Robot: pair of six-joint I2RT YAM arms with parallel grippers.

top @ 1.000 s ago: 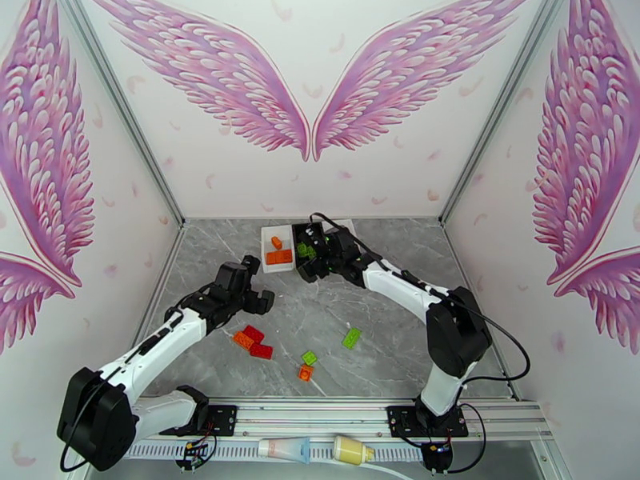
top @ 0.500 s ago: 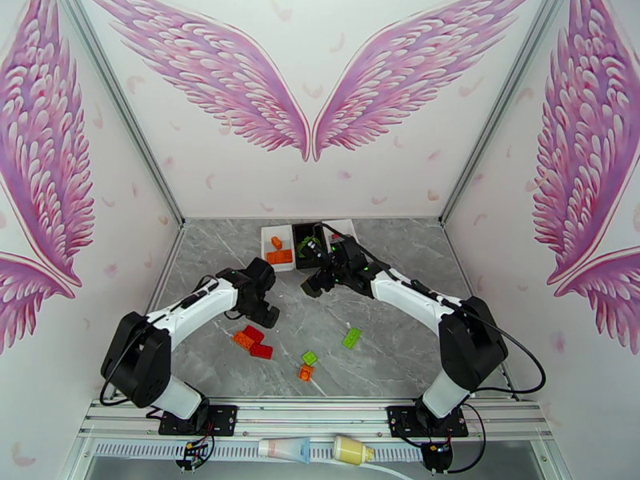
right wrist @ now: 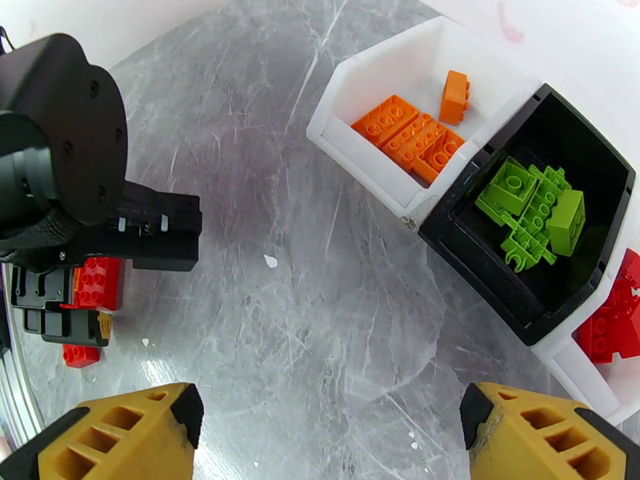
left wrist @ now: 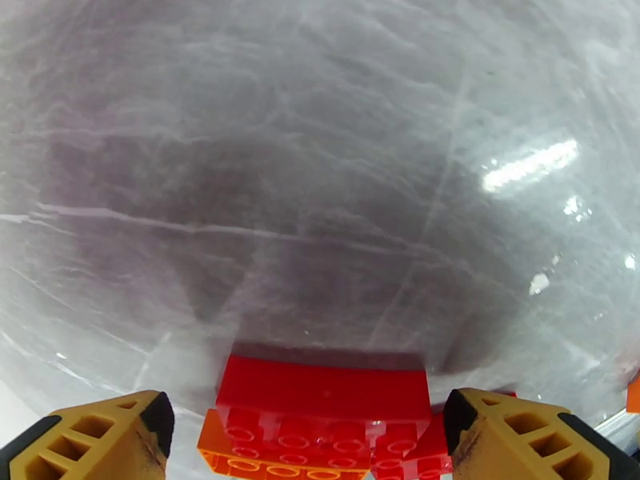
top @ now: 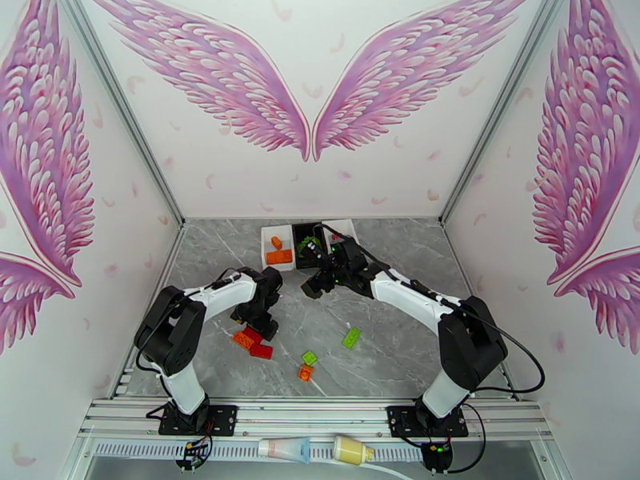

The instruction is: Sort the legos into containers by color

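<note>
The legos are split between the grey marble table (top: pixel 416 346) and the containers (top: pixel 278 270), which stand in a row at the middle of the surface's far edge. Your left arm (top: pixel 212 294) reaches in from the near left corner and your right arm (top: pixel 408 294) from the near right, its wrist just in front of the boxes. In the right wrist view, the left white box (right wrist: pixel 352 146) holds orange bricks (right wrist: pixel 408 134), the black middle box (right wrist: pixel 480 250) holds green bricks (right wrist: pixel 532 206), and the right white box (right wrist: pixel 576 370) holds red bricks (right wrist: pixel 612 330). Your left gripper (top: pixel 254 323) hangs low over a cluster left of the surface's middle, toward the near edge, with its jaws spread. In the left wrist view its yellow fingers (left wrist: pixel 104 442) stand either side of a red brick (left wrist: pixel 324 394), neither one touching it. That brick rests against an orange brick (left wrist: pixel 240 458). Your right gripper (top: pixel 314 286) has its jaws spread too, and nothing lies between its fingers (right wrist: pixel 120 434). Loose on the surface are the cluster's orange piece (top: pixel 242 340) and two red pieces (top: pixel 261 351). Nearer the middle are a green plate (top: pixel 351 338), a smaller green brick (top: pixel 309 358) and a small orange brick (top: pixel 306 373).
</note>
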